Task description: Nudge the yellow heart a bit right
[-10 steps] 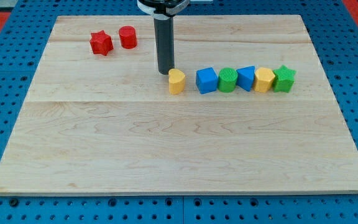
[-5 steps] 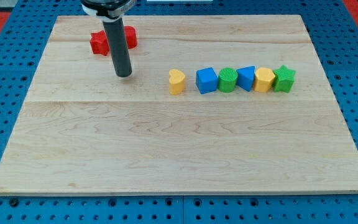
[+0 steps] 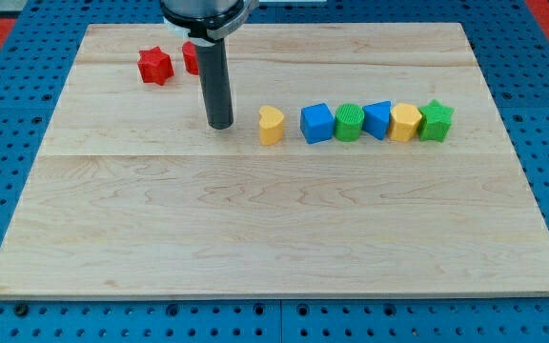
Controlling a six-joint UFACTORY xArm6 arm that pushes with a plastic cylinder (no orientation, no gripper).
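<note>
The wooden tabletop [image 3: 274, 219] fills most of the view, set on a blue pegboard [image 3: 8, 57]. My tool is a plain dark rod with nothing to open or close and nothing in its hold; my tip [image 3: 220, 125] rests on the wood near the yellow heart [image 3: 271, 125], on its left and not touching it. Right of the heart runs a row: blue cube [image 3: 316, 123], green cylinder [image 3: 349, 122], a second blue block [image 3: 377, 119], yellow block [image 3: 406, 122], green star [image 3: 436, 120]. At the top left sit a red star [image 3: 155, 66] and a red block [image 3: 190, 57], partly hidden behind the rod
</note>
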